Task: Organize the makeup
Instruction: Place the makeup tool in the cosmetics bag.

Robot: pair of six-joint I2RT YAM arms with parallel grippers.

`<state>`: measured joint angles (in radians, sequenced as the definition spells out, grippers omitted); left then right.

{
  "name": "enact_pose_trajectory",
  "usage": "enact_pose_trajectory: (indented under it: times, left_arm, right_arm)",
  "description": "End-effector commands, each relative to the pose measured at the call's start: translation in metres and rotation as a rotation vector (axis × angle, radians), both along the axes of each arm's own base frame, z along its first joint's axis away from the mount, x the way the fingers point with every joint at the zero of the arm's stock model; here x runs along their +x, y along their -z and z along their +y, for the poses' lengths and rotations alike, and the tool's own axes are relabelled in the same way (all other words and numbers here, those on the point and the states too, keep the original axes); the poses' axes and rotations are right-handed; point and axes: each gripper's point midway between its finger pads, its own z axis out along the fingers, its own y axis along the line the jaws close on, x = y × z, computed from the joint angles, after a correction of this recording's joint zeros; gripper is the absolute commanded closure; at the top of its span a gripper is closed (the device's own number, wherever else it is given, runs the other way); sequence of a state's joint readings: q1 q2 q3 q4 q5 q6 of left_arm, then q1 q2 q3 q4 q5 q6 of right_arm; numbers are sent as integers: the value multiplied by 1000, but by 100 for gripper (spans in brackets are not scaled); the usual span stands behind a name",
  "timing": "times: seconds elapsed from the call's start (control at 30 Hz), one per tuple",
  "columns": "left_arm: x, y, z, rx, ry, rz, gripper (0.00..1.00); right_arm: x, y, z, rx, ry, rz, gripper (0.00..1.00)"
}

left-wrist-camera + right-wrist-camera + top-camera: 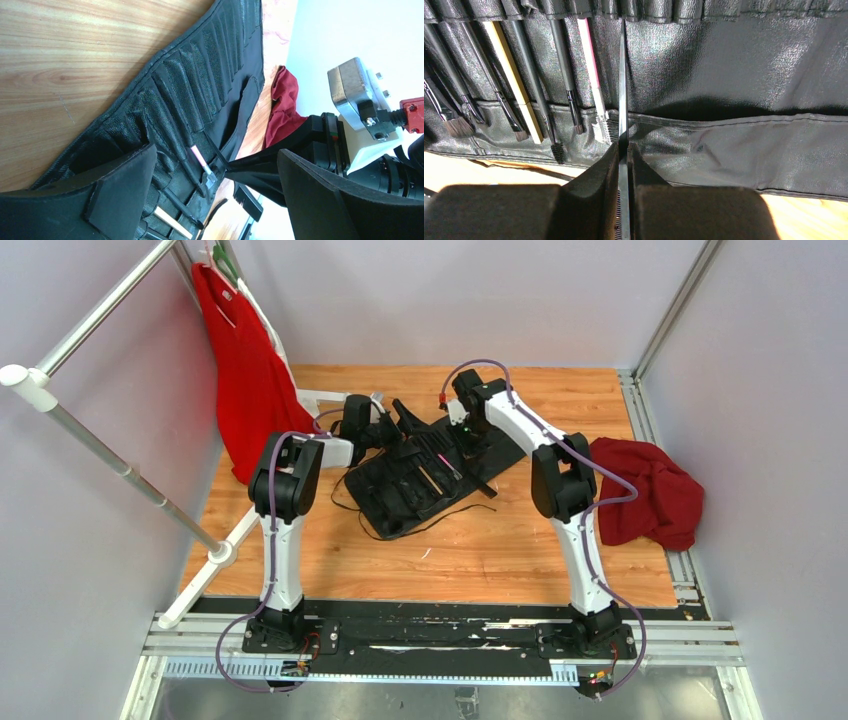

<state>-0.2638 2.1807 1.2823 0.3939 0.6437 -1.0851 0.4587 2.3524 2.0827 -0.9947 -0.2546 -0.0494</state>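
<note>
While a row of makeup brushes (531, 80) already sits slotted at one end of the black roll (734, 60) (mostly black shafts, one tan, one pink, bristles poking out), many slots beyond stand empty. The right gripper (623, 150) is clenched on a thin black brush (622, 75), aimed at the slot just beside the pink brush (589, 65). The left gripper (215, 160) is spread wide over the roll, grasping nothing. The roll lies toward the far edge of the table (480, 560), mid-width.
</note>
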Motion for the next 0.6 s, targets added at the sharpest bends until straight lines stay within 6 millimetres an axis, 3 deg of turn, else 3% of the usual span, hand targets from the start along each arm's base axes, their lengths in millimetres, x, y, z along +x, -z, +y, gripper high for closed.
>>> enact_pose_trajectory:
  times: [0.0,0.57]
  left_arm:
    - [-12,23,15,45,-22,88,2]
    - [-12,24,15,45,-23,90,2]
  right_arm:
    - [-2,1,8,3,-26,12,100]
    - [6,1,10,4,-23,-7,99]
